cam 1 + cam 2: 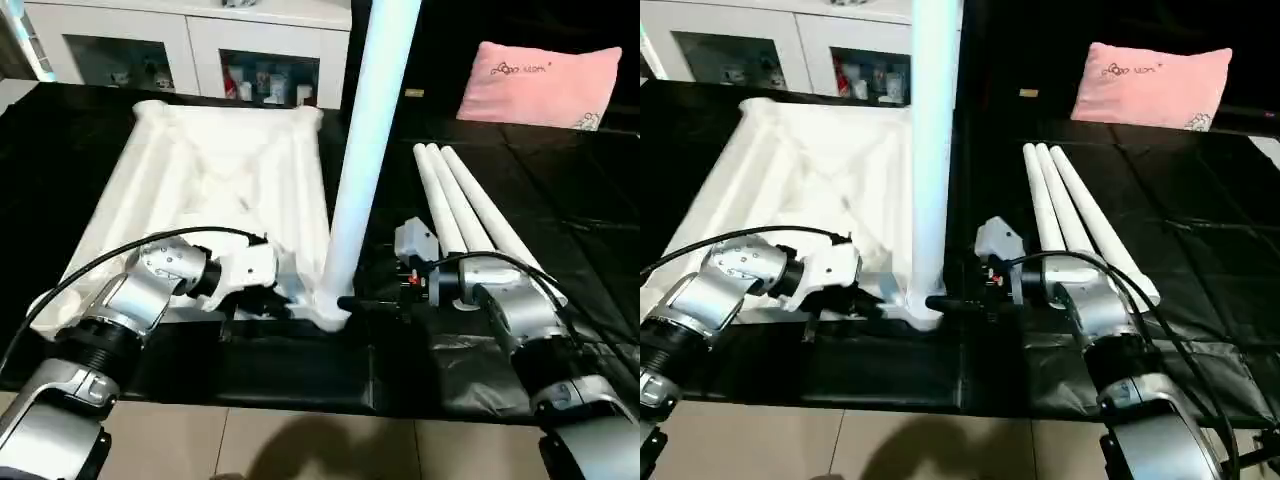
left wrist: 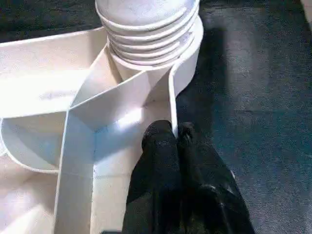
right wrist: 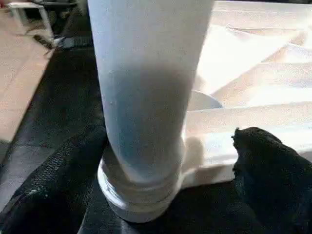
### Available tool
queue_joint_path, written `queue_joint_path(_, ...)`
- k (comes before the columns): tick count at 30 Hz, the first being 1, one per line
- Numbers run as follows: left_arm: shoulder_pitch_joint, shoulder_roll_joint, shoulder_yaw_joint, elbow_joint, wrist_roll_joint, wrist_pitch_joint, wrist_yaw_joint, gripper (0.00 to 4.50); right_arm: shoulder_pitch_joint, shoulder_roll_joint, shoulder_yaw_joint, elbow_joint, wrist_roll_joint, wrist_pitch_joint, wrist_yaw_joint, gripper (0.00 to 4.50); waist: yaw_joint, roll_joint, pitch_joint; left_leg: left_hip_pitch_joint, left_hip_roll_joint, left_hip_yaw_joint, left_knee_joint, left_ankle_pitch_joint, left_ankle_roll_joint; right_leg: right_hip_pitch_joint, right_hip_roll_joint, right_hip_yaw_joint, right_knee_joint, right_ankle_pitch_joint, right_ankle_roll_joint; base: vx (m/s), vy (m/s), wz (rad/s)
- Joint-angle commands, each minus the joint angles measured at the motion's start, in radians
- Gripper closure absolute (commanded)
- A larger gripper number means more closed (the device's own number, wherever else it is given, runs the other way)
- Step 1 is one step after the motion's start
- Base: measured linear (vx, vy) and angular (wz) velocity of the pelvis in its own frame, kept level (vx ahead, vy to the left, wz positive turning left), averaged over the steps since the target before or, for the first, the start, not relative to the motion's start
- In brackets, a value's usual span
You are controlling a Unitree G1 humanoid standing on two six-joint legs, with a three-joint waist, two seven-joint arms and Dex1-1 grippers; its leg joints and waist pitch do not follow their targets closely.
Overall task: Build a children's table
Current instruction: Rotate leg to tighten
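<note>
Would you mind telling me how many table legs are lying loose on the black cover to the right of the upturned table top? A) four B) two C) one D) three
D: three loose legs lie side by side on the black cover, while a fourth leg stands upright in the table top's corner socket.

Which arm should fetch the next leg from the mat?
Right. The right gripper stands open astride the upright leg, with three loose legs beside that arm. The left gripper is shut on the tabletop's rim.
</note>
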Motion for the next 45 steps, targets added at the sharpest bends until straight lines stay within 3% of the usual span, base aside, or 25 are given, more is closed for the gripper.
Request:
queue_joint_path(1, 0.019, -0.005, -0.078, -0.008, 0.035, -0.019, -0.050, 4.50, -0.008, -0.005, 0.005, 0.013, -0.004, -0.009, 0.020, 0.04, -0.001, 0.006, -0.065, -0.012, 0.007, 0.020, -0.055, -0.024, 0.069, 0.066, -0.068, 0.047, -0.039, 0.031, -0.264, 0.000, 0.000, 0.00)
queue_joint_path(11, 0.020, -0.006, -0.089, -0.013, 0.034, -0.033, -0.078, 4.50, -0.027, 0.009, 0.024, 0.092, 0.004, -0.035, 0.112, 0.98, 0.002, 0.007, -0.066, -0.013, 0.008, 0.020, -0.053, -0.037, 0.066, 0.066, -0.069, 0.045, -0.039, 0.009, -0.265, 0.000, 0.000, 0.00)
queue_joint_path(19, 0.015, -0.009, -0.099, -0.014, 0.038, -0.037, -0.090, 4.50, -0.035, 0.027, 0.015, 0.140, 0.000, -0.040, 0.136, 1.61, 0.005, 0.018, -0.069, -0.013, 0.008, 0.019, -0.051, -0.030, 0.064, 0.067, -0.068, 0.044, -0.035, 0.049, -0.279, 0.000, 0.000, 0.00)
queue_joint_path(28, 0.012, -0.012, -0.103, -0.004, 0.039, -0.038, -0.097, 4.50, -0.018, 0.027, 0.013, 0.139, 0.011, -0.032, 0.154, 1.76, 0.008, 0.022, -0.070, -0.010, 0.009, 0.018, -0.052, -0.058, 0.053, 0.067, -0.067, 0.043, -0.036, 0.046, -0.286, 0.000, 0.000, 0.00)
queue_joint_path(29, 0.015, -0.013, -0.096, 0.001, 0.035, -0.025, -0.092, 4.50, 0.002, 0.024, 0.012, 0.123, 0.016, -0.020, 0.158, 1.76, 0.009, 0.033, -0.070, -0.010, 0.008, 0.016, -0.052, -0.059, 0.051, 0.066, -0.067, 0.043, -0.035, 0.048, -0.287, 0.000, 0.000, 0.00)
queue_joint_path(32, 0.023, -0.017, -0.084, -0.002, 0.022, 0.006, -0.087, 4.50, 0.022, 0.023, 0.010, 0.106, 0.023, -0.006, 0.156, 1.76, 0.010, 0.027, -0.071, -0.011, 0.008, 0.017, -0.051, -0.061, 0.052, 0.069, -0.066, 0.043, -0.036, 0.061, -0.288, 0.000, 0.000, 0.00)
queue_joint_path(33, 0.026, -0.025, -0.066, -0.006, 0.009, 0.051, -0.069, 4.50, 0.036, 0.028, 0.001, 0.093, 0.031, 0.015, 0.134, 1.76, 0.011, 0.032, -0.070, -0.010, 0.008, 0.017, -0.052, -0.068, 0.050, 0.067, -0.066, 0.043, -0.038, 0.053, -0.288, 0.000, 0.000, 0.00)
queue_joint_path(35, 0.032, -0.060, -0.003, -0.018, -0.034, 0.169, 0.012, 4.50, 0.073, 0.060, -0.030, 0.059, 0.050, 0.103, 0.031, 1.76, 0.014, 0.033, -0.067, -0.010, 0.008, 0.018, -0.053, -0.072, 0.042, 0.068, -0.064, 0.045, -0.039, 0.047, -0.285, 0.000, 0.000, 0.00)
queue_joint_path(37, 0.033, -0.077, 0.019, -0.026, -0.050, 0.195, 0.046, 4.50, 0.078, 0.076, -0.036, 0.063, 0.037, 0.116, -0.032, 1.76, 0.014, 0.030, -0.065, -0.011, 0.008, 0.017, -0.054, -0.088, 0.035, 0.068, -0.066, 0.045, -0.042, 0.012, -0.277, 0.000, 0.000, 0.00)
queue_joint_path(39, 0.031, -0.101, 0.048, -0.038, -0.065, 0.247, 0.097, 4.50, 0.086, 0.099, -0.041, 0.066, 0.019, 0.127, -0.108, 1.76, 0.006, 0.028, -0.056, -0.012, 0.002, 0.014, -0.060, -0.167, 0.008, 0.066, -0.069, 0.046, -0.063, -0.191, -0.227, 0.000, 0.000, 0.00)
queue_joint_path(40, 0.030, -0.113, 0.061, -0.044, -0.071, 0.278, 0.123, 4.50, 0.091, 0.111, -0.043, 0.065, 0.013, 0.134, -0.142, 1.76, 0.004, 0.028, -0.055, -0.009, 0.001, 0.014, -0.060, -0.183, 0.003, 0.064, -0.070, 0.046, -0.067, -0.238, -0.213, 0.000, 0.000, 0.00)
queue_joint_path(41, 0.020, -0.165, 0.104, -0.064, -0.074, 0.381, 0.234, 4.50, 0.087, 0.167, -0.055, 0.084, -0.005, 0.179, -0.285, 1.76, -0.005, 0.027, -0.053, -0.010, 0.000, 0.012, -0.063, -0.194, -0.005, 0.065, -0.072, 0.047, -0.074, -0.310, -0.186, 0.000, 0.000, 0.00)
queue_joint_path(42, 0.020, -0.165, 0.104, -0.064, -0.074, 0.381, 0.234, 4.50, 0.087, 0.167, -0.055, 0.084, -0.005, 0.179, -0.285, 1.76, -0.010, 0.027, -0.051, -0.014, -0.003, 0.007, -0.065, -0.189, -0.010, 0.065, -0.072, 0.045, -0.081, -0.364, -0.156, 0.000, 0.000, 0.00)
queue_joint_path(44, 0.011, -0.214, 0.137, -0.077, -0.073, 0.454, 0.328, 4.50, 0.068, 0.231, -0.084, 0.110, 0.007, 0.218, -0.408, 1.77, -0.017, 0.023, -0.053, -0.013, -0.005, 0.007, -0.064, -0.193, -0.001, 0.060, -0.071, 0.043, -0.089, -0.413, -0.132, 0.000, 0.000, 0.00)
queue_joint_path(45, 0.006, -0.241, 0.151, -0.082, -0.071, 0.483, 0.373, 4.50, 0.051, 0.269, -0.102, 0.130, 0.018, 0.228, -0.471, 1.77, -0.025, 0.024, -0.053, -0.009, -0.005, 0.008, -0.062, -0.194, -0.003, 0.053, -0.069, 0.044, -0.087, -0.414, -0.137, 0.000, 0.000, 0.00)
